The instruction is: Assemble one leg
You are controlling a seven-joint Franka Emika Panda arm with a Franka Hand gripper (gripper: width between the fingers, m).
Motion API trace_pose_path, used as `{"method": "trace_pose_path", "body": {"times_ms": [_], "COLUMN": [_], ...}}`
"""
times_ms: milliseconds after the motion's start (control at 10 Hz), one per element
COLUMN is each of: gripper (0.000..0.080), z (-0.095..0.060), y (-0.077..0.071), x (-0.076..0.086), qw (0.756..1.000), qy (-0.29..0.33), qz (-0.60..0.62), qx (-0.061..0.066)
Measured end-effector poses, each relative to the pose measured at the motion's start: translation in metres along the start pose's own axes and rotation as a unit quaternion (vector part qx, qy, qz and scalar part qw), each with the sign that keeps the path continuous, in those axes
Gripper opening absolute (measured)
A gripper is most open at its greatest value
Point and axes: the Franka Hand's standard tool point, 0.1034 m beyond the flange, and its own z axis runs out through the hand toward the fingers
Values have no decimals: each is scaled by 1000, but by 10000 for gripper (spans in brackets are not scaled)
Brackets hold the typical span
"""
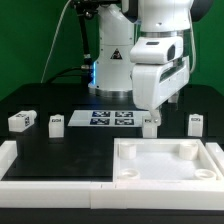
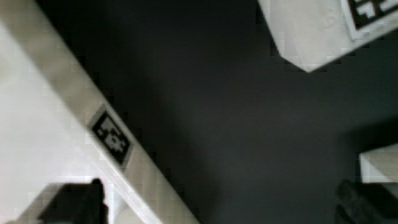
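The leg (image 1: 150, 126) is a small white block with a black-and-white tag on its face. It stands on the black worktop (image 1: 60, 142), just behind the big white tray (image 1: 165, 162) and near one end of the marker board (image 1: 112, 118). The end effector (image 1: 152, 112) hangs close by the leg and hides part of it. In the wrist view the two fingers (image 2: 71, 205) are far apart with bare worktop and part of a white tagged piece between them, so the end effector is wide and holds nothing. The leg looks like hard plastic, so I think it is light and stiff and will not bend or squash. Its sides look smooth, so it could slip or tip over if it is pinched at a corner. I would take it by two flat sides that face each other, near the middle, with the fingers square to it. The other legs (image 1: 57, 122) stand well apart in the same row.
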Motion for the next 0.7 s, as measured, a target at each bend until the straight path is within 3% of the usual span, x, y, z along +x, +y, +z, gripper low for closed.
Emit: {"method": "trace_pose_path", "body": {"times_ms": [100, 300, 500, 700], "gripper": [649, 649, 649, 649], "z": [1, 5, 8, 10], "y": [-7, -27, -50, -63], "x": [-1, 7, 26, 38], "qw": [994, 972, 926, 879], "qy": [13, 10, 10, 11], "qz": [105, 233, 377, 476], "qx": [-4, 5, 15, 24]}}
